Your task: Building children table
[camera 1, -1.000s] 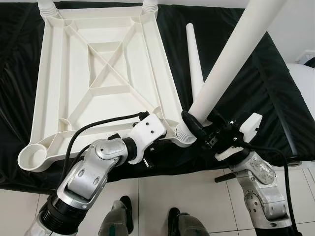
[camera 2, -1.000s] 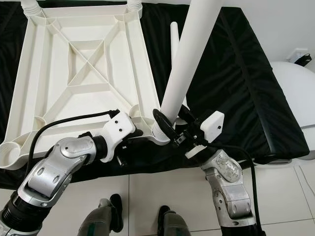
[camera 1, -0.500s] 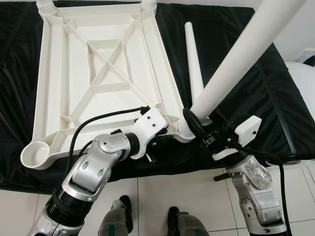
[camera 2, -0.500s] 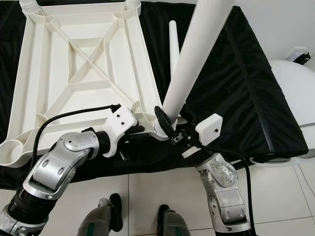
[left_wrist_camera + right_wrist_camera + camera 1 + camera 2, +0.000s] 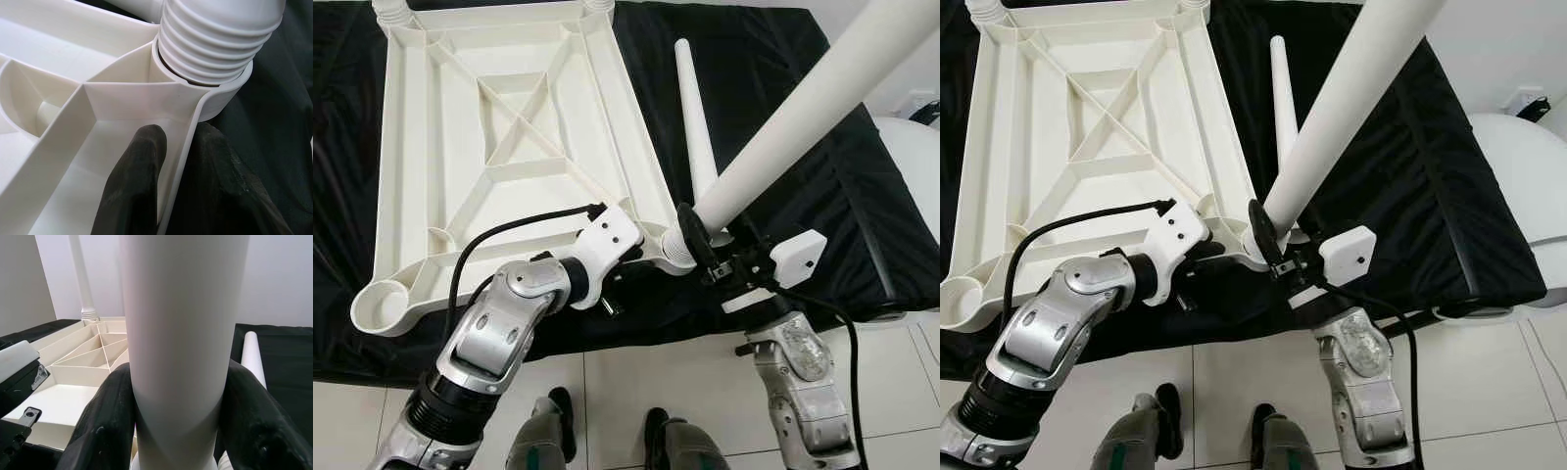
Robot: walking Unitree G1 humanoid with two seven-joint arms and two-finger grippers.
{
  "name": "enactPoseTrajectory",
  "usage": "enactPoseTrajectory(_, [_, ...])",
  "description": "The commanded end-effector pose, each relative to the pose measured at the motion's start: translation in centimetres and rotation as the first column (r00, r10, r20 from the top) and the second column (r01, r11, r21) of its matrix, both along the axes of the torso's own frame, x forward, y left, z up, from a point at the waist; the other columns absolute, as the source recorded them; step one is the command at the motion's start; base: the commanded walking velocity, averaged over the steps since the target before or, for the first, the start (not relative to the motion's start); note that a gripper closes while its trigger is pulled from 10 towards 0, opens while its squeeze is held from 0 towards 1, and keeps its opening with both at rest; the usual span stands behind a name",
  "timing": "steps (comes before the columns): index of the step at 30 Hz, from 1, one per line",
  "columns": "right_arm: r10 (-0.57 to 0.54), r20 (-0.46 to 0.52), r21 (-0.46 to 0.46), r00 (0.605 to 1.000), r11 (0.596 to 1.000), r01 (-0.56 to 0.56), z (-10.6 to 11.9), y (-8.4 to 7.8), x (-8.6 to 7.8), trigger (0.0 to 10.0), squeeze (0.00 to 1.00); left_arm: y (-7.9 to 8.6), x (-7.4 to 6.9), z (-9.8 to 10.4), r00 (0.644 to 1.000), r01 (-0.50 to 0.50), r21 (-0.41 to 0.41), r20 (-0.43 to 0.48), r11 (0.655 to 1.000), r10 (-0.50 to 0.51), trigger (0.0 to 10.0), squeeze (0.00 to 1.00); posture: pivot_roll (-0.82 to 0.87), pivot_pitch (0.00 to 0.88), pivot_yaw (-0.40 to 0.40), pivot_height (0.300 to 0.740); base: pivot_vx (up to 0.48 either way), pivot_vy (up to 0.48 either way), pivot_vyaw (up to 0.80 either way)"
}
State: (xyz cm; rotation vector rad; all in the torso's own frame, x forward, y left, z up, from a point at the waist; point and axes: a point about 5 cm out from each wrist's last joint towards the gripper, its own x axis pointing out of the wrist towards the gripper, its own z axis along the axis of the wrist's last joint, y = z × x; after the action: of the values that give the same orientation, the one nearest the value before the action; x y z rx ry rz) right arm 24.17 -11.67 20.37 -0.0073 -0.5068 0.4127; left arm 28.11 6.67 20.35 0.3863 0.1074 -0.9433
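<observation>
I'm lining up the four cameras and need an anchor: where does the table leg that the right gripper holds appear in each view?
Left eye view: the held leg slants from the top right corner down to the tabletop's near right corner.
Right eye view: the same leg, from top centre-right down to that corner.
Left wrist view: its ribbed threaded end sits in the socket.
Right wrist view: the shaft between the black fingers.
Shared landmark: the corner socket.

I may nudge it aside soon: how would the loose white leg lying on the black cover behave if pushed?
The loose leg is a smooth tapered tube, so it would probably roll, curving toward its narrow end. It looks like hollow plastic, likely light and stiff. The black cover is wrinkled and might slow it.
</observation>
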Motion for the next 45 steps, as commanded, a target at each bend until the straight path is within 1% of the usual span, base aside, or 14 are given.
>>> enactPoseTrajectory(1, [-0.100, -0.263, -0.079, 0.960, 0.993, 0.082, -4.9, -0.3, 0.6, 10.0, 0.00, 0.0, 0.5, 0.8, 0.996, -0.074, -0.039, 0.044, 0.997, 0.076, 10.0, 0.00, -0.03, 0.304, -0.045, 0.740, 0.000, 0.000, 0.00])
enactPoseTrajectory(2, [-0.100, -0.263, -0.079, 0.960, 0.993, 0.082, -4.9, -0.3, 0.6, 10.0, 0.00, 0.0, 0.5, 0.8, 0.996, -0.074, -0.039, 0.044, 0.997, 0.076, 10.0, 0.00, -0.03, 0.304, -0.045, 0.740, 0.000, 0.000, 0.00])
enactPoseTrajectory(5, [-0.188, -0.265, -0.072, 0.946, 0.982, 0.175, -4.9, -0.2, 0.9, 10.0, 0.00, -0.1, 0.4, 0.8, 0.996, -0.074, -0.043, 0.043, 0.996, 0.076, 10.0, 0.00, -0.03, 0.302, -0.049, 0.740, 0.000, 0.000, 0.00])
enactPoseTrajectory(7, [-0.188, -0.265, -0.072, 0.946, 0.982, 0.175, -4.9, -0.2, 0.9, 10.0, 0.00, -0.1, 0.4, 0.8, 0.996, -0.074, -0.043, 0.043, 0.996, 0.076, 10.0, 0.00, -0.03, 0.302, -0.049, 0.740, 0.000, 0.000, 0.00])
enactPoseTrajectory(10, [-0.247, -0.277, -0.036, 0.929, 0.968, 0.246, -4.9, 0.2, 1.4, 10.0, 0.00, -0.2, 0.4, 0.8, 0.996, -0.075, -0.050, 0.040, 0.996, 0.077, 10.0, 0.00, -0.03, 0.304, -0.051, 0.740, 0.000, 0.000, 0.00])
enactPoseTrajectory(18, [-0.251, -0.272, -0.015, 0.929, 0.966, 0.257, -4.6, 1.4, 2.0, 10.0, 0.00, -0.2, 0.4, 0.8, 0.996, -0.076, -0.055, 0.034, 0.996, 0.078, 10.0, 0.00, -0.03, 0.310, -0.048, 0.740, 0.000, 0.000, 0.00])
enactPoseTrajectory(21, [-0.252, -0.267, -0.012, 0.930, 0.966, 0.258, -4.4, 1.5, 2.2, 10.0, 0.00, -0.2, 0.4, 0.8, 0.996, -0.077, -0.054, 0.033, 0.996, 0.079, 10.0, 0.00, -0.03, 0.312, -0.048, 0.740, 0.000, 0.000, 0.00])
enactPoseTrajectory(25, [-0.256, -0.224, 0.011, 0.940, 0.964, 0.265, -2.9, 1.6, 2.8, 10.0, 0.00, -0.2, 0.3, 0.7, 0.996, -0.078, -0.056, 0.028, 0.995, 0.080, 10.0, 0.00, -0.03, 0.313, -0.047, 0.740, 0.000, 0.000, 0.00])
enactPoseTrajectory(28, [-0.261, -0.216, 0.016, 0.941, 0.963, 0.271, -2.6, 1.5, 2.9, 10.0, 0.00, -0.2, 0.3, 0.7, 0.996, -0.078, -0.056, 0.027, 0.995, 0.080, 10.0, 0.00, -0.03, 0.313, -0.047, 0.740, 0.000, 0.000, 0.00])
enactPoseTrajectory(30, [-0.261, -0.169, 0.052, 0.950, 0.960, 0.273, -0.9, 1.6, 3.2, 10.0, 0.00, -0.2, 0.3, 0.7, 0.997, -0.077, -0.058, 0.026, 0.995, 0.079, 10.0, 0.00, -0.03, 0.314, -0.046, 0.740, 0.000, 0.000, 0.00])
enactPoseTrajectory(31, [-0.261, -0.169, 0.052, 0.950, 0.960, 0.273, -0.9, 1.6, 3.2, 10.0, 0.00, -0.2, 0.3, 0.7, 0.997, -0.077, -0.058, 0.026, 0.995, 0.079, 10.0, 0.00, -0.03, 0.314, -0.046, 0.740, 0.000, 0.000, 0.00])
enactPoseTrajectory(33, [-0.253, -0.124, 0.086, 0.960, 0.961, 0.264, 0.7, 1.9, 3.3, 10.0, 0.00, -0.3, 0.3, 0.7, 0.996, -0.078, -0.060, 0.026, 0.995, 0.080, 10.0, 0.00, -0.03, 0.313, -0.046, 0.740, 0.000, 0.000, 0.00])
enactPoseTrajectory(38, [-0.239, -0.075, 0.119, 0.968, 0.962, 0.246, 2.4, 2.1, 3.3, 10.0, 0.00, -0.3, 0.4, 0.7, 0.996, -0.079, -0.060, 0.027, 0.995, 0.081, 10.0, 0.00, -0.03, 0.312, -0.043, 0.740, 0.000, 0.000, 0.00])
enactPoseTrajectory(45, [-0.214, -0.021, 0.152, 0.977, 0.965, 0.215, 4.1, 2.3, 3.2, 10.0, 0.00, -0.3, 0.5, 0.8, 0.996, -0.080, -0.060, 0.028, 0.995, 0.082, 10.0, 0.00, -0.04, 0.307, -0.043, 0.740, 0.000, 0.000, 0.00])
